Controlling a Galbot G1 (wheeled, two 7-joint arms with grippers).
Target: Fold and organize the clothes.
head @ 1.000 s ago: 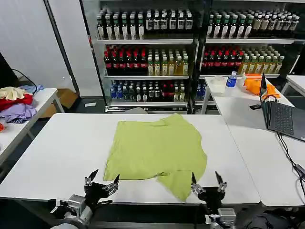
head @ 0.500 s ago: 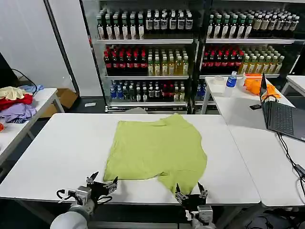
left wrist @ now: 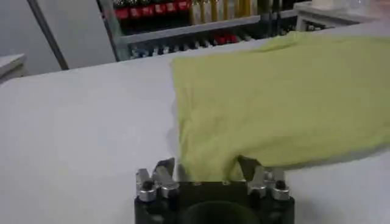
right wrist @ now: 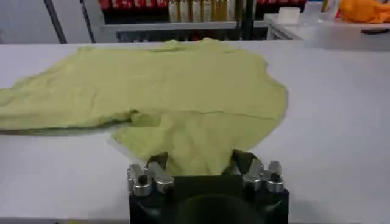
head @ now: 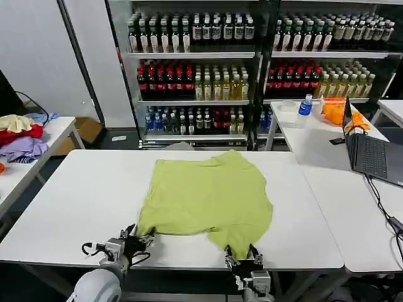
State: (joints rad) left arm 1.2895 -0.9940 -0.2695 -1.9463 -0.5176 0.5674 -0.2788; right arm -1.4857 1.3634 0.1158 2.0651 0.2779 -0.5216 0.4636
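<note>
The lime T-shirt [head: 208, 198] is lying spread on the white table [head: 82, 195], roughly in its middle and reaching toward the near edge, with one rumpled flap hanging out at the near right corner of the cloth. In the head view the left gripper [head: 140, 240] is sitting low at the table's near edge, right at the shirt's near left corner; the left wrist view is showing that gripper [left wrist: 207, 173] with its two fingers spread apart and the cloth's corner lying between them, the fabric [left wrist: 286, 103] bunching slightly just ahead of the fingertips. The right gripper [head: 243, 255] is sitting at the near edge too, against the tip of the rumpled flap; in the right wrist view its fingers [right wrist: 157, 167] are parted as well, with the flap's edge [right wrist: 195, 149] resting between them, and the gripper [right wrist: 200, 163] is not clenched on anything. Beyond the table a rack of bottled drinks [head: 252, 69] is standing along the back. To the right a laptop [head: 371, 154] is sitting open on a neighbouring table, with an orange cloth [head: 337, 112] farther back. At far left a heap of red, purple and cream garments [head: 20, 135] is resting on another table.
</note>
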